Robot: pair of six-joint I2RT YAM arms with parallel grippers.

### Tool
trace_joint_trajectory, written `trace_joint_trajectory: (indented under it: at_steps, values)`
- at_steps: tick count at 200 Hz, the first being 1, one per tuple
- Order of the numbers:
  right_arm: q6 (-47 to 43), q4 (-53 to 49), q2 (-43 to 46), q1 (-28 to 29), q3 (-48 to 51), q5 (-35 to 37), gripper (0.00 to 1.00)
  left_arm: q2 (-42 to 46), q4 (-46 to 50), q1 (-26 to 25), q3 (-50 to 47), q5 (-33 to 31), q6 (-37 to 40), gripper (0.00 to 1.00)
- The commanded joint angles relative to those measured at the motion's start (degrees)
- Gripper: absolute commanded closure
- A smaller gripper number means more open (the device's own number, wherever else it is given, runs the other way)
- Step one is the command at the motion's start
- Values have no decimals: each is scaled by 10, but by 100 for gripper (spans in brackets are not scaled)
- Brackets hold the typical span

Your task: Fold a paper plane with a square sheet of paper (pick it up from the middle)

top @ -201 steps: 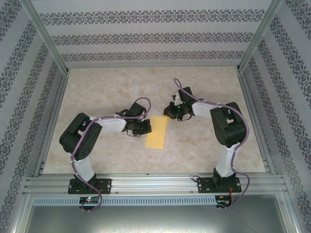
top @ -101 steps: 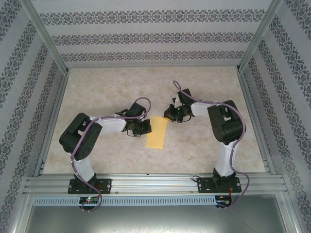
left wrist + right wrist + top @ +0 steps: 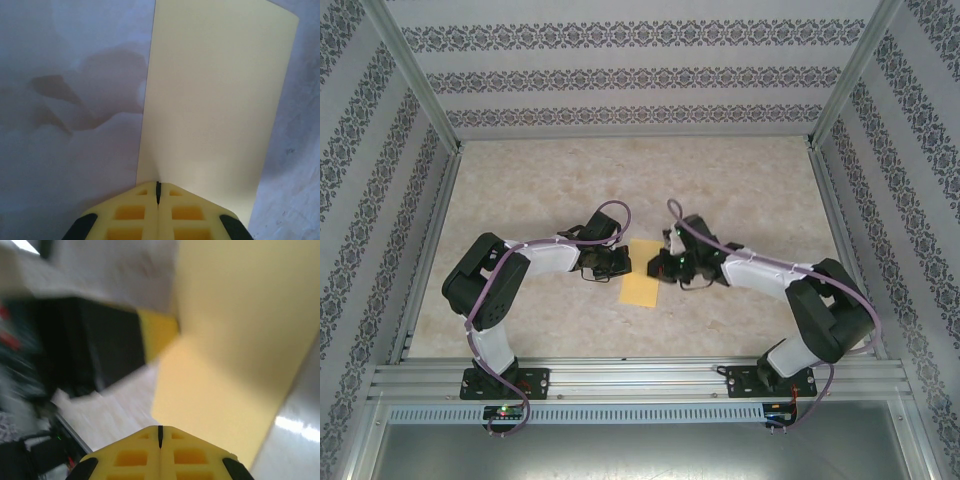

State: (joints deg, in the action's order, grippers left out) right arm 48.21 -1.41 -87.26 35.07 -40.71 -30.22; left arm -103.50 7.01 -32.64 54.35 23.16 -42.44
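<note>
A: Paper point(image 3: 642, 272) lying at the middle of the table point(image 3: 740, 180), folded into a narrow rectangle, between the two arms.
B: Grippers?
A: Left gripper point(image 3: 623, 266) pinched closed, tip resting at the paper's left edge. Right gripper point(image 3: 660, 266) also closed, sitting over the right edge. Likely pinching it by the edges.
B: Heading?
A: Long axis running near to far, far end leaning slightly right. No nose forming yet.
</note>
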Motion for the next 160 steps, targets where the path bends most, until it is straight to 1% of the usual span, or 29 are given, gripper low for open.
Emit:
trace_joint_trajectory:
  at_steps: [1,15,33,47,54,66,78,95,121,131,137,147,160]
  values:
    - [54,51,10,36,40,36,94,-14,91,-7,-28,-27,8,100]
    - [63,68,4,52,56,42,94,-14,88,-7,-29,-25,8,100]
    - [68,93,-11,57,72,34,94,-14,87,-7,-30,-22,10,100]
    - [58,76,-35,56,72,31,94,-13,83,-7,-33,-20,9,100]
    - [53,61,-41,59,75,47,94,-12,82,-6,-34,-17,8,100]
    - [56,68,-43,60,94,62,94,-10,81,-7,-35,-15,9,100]
    - [53,70,-45,55,103,55,94,-4,78,-7,-37,-12,9,100]
    - [47,48,-31,50,97,52,93,6,75,-7,-34,5,6,100]
    - [24,-1,26,32,72,47,92,44,83,-7,-22,27,-1,100]
    - [11,-27,50,16,57,46,91,68,93,-7,-13,24,-2,95]
    - [2,-44,62,4,49,47,90,82,106,-7,-3,12,-2,90]
    - [-13,-72,80,-15,34,51,88,102,130,-7,11,-9,0,85]
    - [-30,-118,89,-42,11,68,77,126,164,-6,30,-54,5,75]
